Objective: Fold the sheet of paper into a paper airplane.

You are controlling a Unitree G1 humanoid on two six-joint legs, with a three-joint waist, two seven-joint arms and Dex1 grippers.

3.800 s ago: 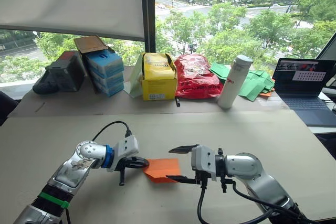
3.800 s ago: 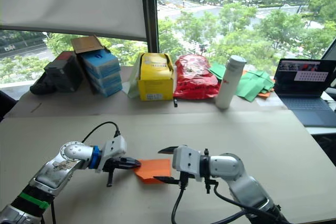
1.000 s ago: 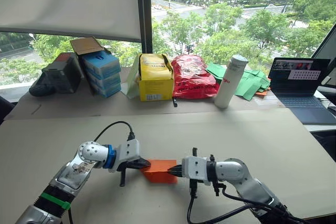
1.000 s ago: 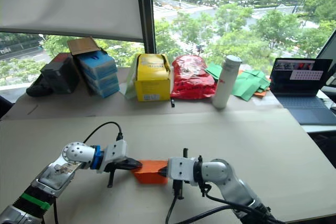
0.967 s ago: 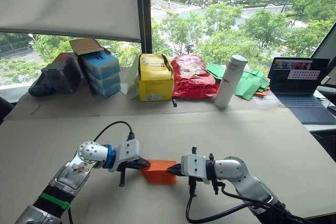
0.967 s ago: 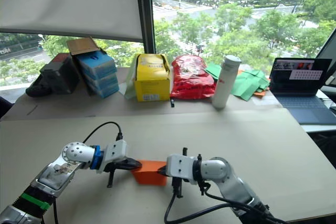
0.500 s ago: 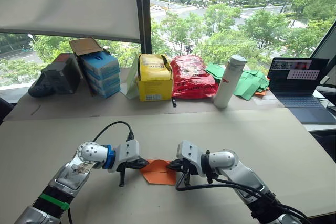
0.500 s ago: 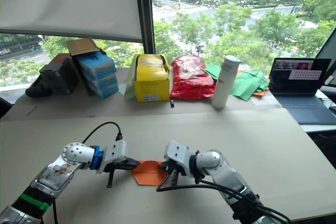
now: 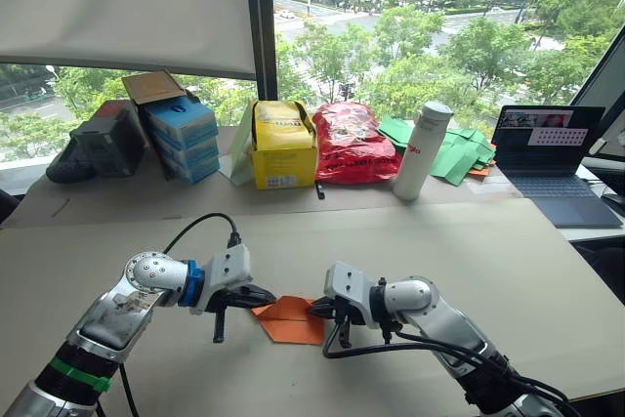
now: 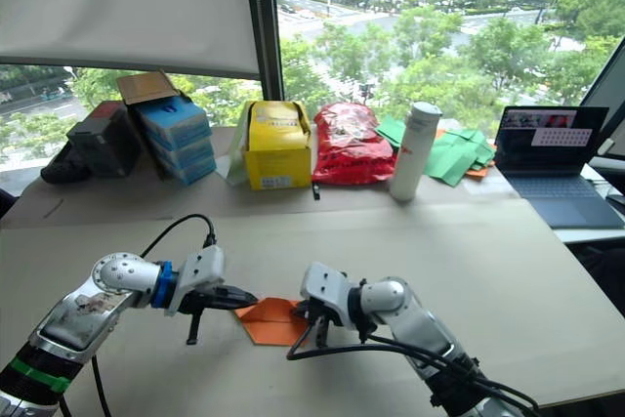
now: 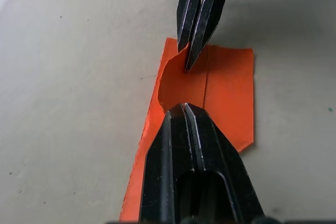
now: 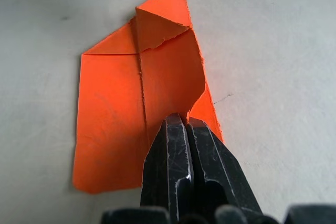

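two arms meet over the table, near its front edge, where i see the sheet of paper lying partly folded, one corner turned in to a point. my left gripper has its fingers pressed together just above the paper's pointed end. my right gripper is likewise closed, pinching the paper's opposite edge, which curls up slightly there.

Both arms low, tools tip-to-tip: left tool & right tool pinched closed.
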